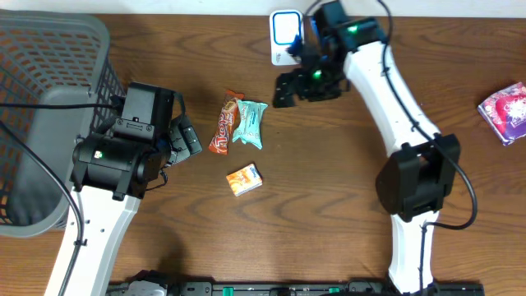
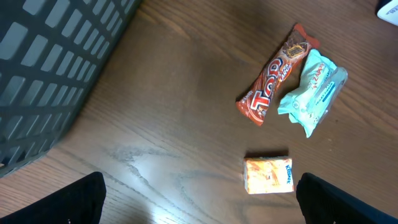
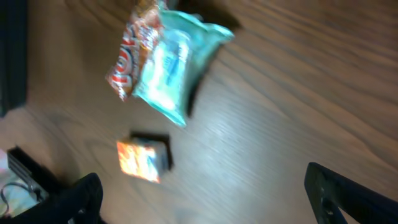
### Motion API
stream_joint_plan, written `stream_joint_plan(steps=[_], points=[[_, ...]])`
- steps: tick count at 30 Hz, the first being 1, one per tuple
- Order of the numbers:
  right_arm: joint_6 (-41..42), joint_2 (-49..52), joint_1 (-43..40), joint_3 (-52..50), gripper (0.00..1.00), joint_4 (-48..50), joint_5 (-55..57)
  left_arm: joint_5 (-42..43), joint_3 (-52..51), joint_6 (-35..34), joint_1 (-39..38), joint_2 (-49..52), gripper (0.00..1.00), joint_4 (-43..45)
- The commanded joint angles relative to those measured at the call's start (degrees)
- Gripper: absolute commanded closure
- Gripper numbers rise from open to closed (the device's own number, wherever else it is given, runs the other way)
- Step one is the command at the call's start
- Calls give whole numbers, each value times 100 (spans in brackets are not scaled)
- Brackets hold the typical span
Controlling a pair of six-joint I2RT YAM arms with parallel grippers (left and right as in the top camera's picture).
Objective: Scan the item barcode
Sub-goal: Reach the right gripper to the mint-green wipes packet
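Approach step, I judge: right hand (image 1: 286, 89) gapes empty, teal packet (image 1: 249, 123) just ahead of it; next, lower and close on it. Left hand (image 1: 186, 137) open too

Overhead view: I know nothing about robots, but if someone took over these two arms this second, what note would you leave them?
Left claw: open, empty, beside the grey basket.
Right claw: open, empty, close to the white-and-blue device, probably the scanner.
Items: red candy bar and teal packet lie side by side mid-table, touching. The orange box lies apart, nearer the arm bases. The pink packet is at the far right edge.
Done: nothing is held, and no item is at the device.
Left: grasp an item and present its barcode to the device.
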Motion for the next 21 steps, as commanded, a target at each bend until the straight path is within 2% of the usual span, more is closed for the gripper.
stream_joint_plan(steps=[1,8,12,13,14,21], points=[[769,-61,201,-39,1,286,155,-33,59,-7,20,2,2,-17],[973,-61,627,-192,1,737,295,-33,59,-9,20,2,2,-17],[973,-61,822,-225,7,774,756,-33,59,-7,20,2,2,-17],[975,-61,863,-225,7,774,848,-33,59,-7,20,2,2,-20],[977,-61,905,-227,1,774,883,-33,59,-7,20,2,2,-17],[1346,-61,984,-671,1,1163,1086,-33,59,-7,20,2,2,-17]])
